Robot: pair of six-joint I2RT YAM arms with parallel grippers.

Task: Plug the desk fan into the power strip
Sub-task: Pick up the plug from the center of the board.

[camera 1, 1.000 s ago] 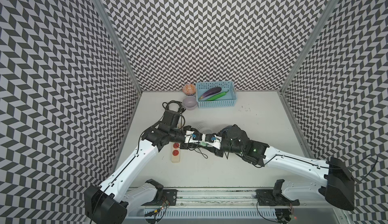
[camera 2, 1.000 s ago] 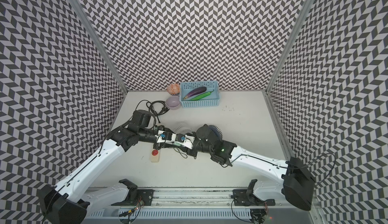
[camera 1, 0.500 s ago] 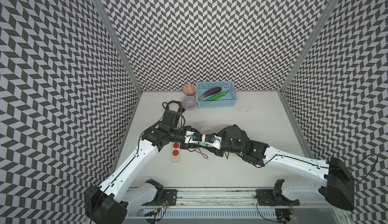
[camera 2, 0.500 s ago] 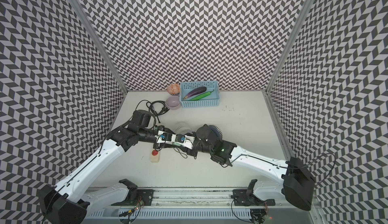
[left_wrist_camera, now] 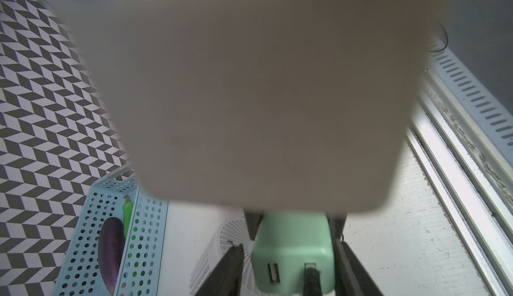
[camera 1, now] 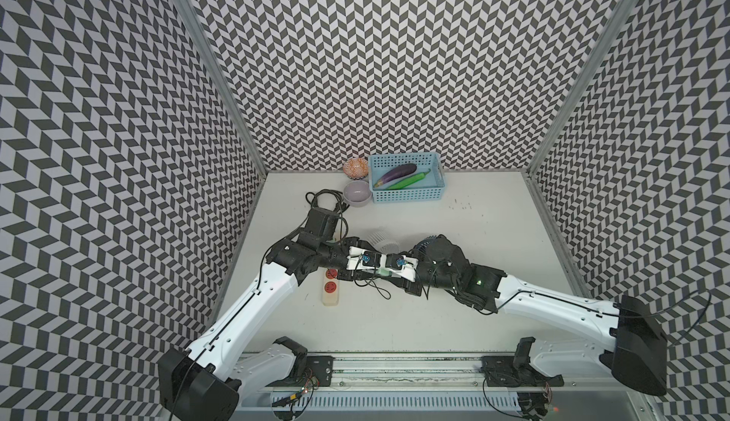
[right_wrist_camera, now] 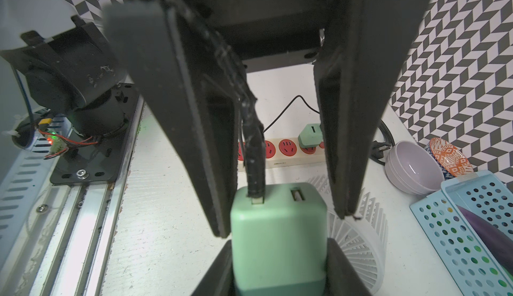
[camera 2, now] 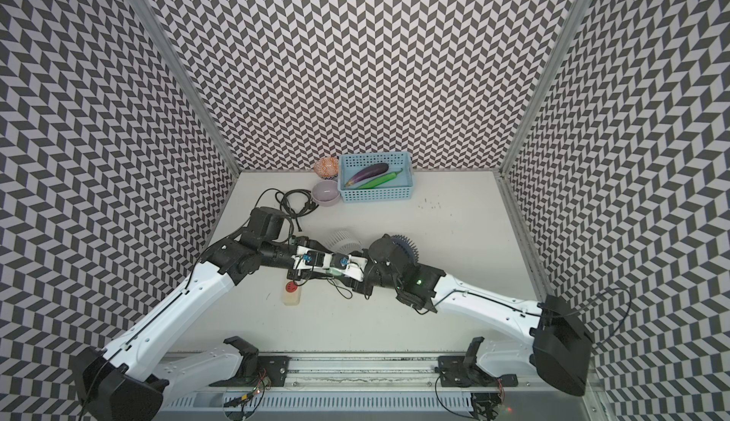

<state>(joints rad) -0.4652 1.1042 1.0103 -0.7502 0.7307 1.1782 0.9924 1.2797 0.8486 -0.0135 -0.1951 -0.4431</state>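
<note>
- Right wrist view: found the right fingers [right_wrist_camera: 220,275] pressed against two opposite sides of a green adapter [right_wrist_camera: 277,239], pinching it.
- Saw a black cable [right_wrist_camera: 254,155] plugged into one of the adapter's two slots, with the other slot bare.
- Found the left fingers [right_wrist_camera: 180,114] reaching in from the opposite side, spread a little wider than the adapter and not clamping it.
- Saw a clear gap at one left finger; could not tell contact at the other.
- Checked the left wrist view: made out narrow gaps beside the adapter between the left fingers there too, with most of that picture blocked by a blurred pale body.
- Located the power strip [camera 1: 331,300] in both top views, lying flat on the tabletop [camera 1: 474,281], red sockets facing up, its far end hidden under the left arm.
- Placed the held adapter in the air, well higher than the power strip, off its long side toward the right arm and not touching it.
- Noted, in the right wrist view, a second green adapter [right_wrist_camera: 310,136] seated on the power strip's socket row near one end.
- Spotted a white fan [camera 1: 385,240] near the power strip, on the same side as the held adapter.
- Spotted a blue basket [camera 1: 407,196] well apart from the power strip, past its hidden end, holding an aubergine [camera 1: 397,172] and a green pepper [camera 1: 411,180].
- Saw a lilac bowl [camera 1: 357,193] and a patterned bowl [camera 1: 356,167] also well apart from the power strip, on that same side.
</note>
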